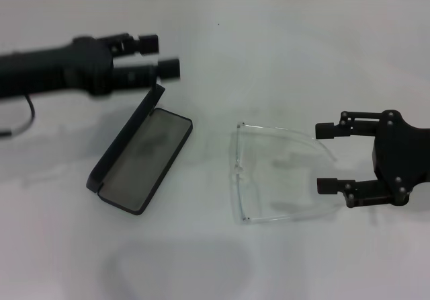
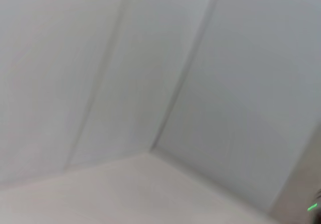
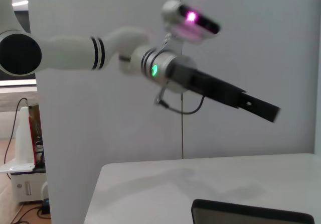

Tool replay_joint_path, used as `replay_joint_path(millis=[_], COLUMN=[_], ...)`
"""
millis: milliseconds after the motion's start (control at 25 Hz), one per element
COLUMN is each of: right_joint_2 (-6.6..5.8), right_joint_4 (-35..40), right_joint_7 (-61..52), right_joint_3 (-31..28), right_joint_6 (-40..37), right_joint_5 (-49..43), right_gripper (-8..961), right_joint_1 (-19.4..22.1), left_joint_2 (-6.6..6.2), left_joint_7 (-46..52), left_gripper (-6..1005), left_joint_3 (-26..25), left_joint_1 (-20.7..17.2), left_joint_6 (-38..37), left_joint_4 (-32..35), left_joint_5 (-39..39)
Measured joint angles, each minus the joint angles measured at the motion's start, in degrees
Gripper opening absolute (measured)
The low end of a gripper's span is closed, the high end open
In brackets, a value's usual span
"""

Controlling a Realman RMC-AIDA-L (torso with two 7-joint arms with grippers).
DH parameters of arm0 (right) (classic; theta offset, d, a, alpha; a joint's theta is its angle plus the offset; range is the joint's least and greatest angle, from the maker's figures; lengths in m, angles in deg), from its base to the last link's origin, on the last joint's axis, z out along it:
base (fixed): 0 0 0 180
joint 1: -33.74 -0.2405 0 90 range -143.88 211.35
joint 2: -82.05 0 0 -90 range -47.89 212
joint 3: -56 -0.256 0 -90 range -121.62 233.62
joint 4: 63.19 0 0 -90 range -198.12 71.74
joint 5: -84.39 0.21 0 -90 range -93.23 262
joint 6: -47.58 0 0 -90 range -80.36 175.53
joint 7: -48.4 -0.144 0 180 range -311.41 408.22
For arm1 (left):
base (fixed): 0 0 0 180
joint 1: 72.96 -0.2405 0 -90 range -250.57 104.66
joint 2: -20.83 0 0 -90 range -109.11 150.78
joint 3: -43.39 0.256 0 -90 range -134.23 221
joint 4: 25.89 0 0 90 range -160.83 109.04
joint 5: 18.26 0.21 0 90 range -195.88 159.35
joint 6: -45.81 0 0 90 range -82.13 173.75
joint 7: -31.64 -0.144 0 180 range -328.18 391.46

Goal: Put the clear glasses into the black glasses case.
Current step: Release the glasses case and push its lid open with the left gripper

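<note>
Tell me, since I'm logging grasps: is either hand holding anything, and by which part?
Nothing is held. The right hand is open above the glasses, apart from them. The left hand is open above the case.

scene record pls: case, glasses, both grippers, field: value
black glasses case: open on the table, lid raised on its far-left side, grey lining bare
clear glasses: on the table right of the case, apart from it, temple arms pointing toward the right gripper
left gripper: open, above the table beyond the case's lid, holding nothing
right gripper: open, well above the temple arms' ends, not closed on them
</note>
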Motion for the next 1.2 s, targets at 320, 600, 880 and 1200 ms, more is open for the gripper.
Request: replay_joint_path(millis=[320,600,880,1200], right_joint_2=[1.12,1.41,1.6,1.66], right_joint_4=[-0.2,-0.6,-0.8,-1.6], right_joint_7=[0.4,0.4,0.5,0.5], right_joint_3=[-1.0,-1.3,-1.3,-1.3], right_joint_6=[0.3,0.5,0.8,0.7], right_joint_5=[0.0,0.0,0.2,0.2], right_gripper=[746,746,746,746], right_joint_1=[0.0,0.1,0.1,0.0], left_joint_2=[1.13,1.21,1.29,1.34], left_joint_7=[33.8,45.4,50.0,50.0], left_gripper=[860,850,839,827], left_joint_3=[10.0,17.1,22.2,23.6], left_joint_1=[5.8,9.3,10.2,11.9], left_joint_6=[2.1,2.1,2.3,3.7], left_joint_4=[22.1,22.8,20.4,14.9], left_joint_5=[31.7,45.8,56.1,58.0])
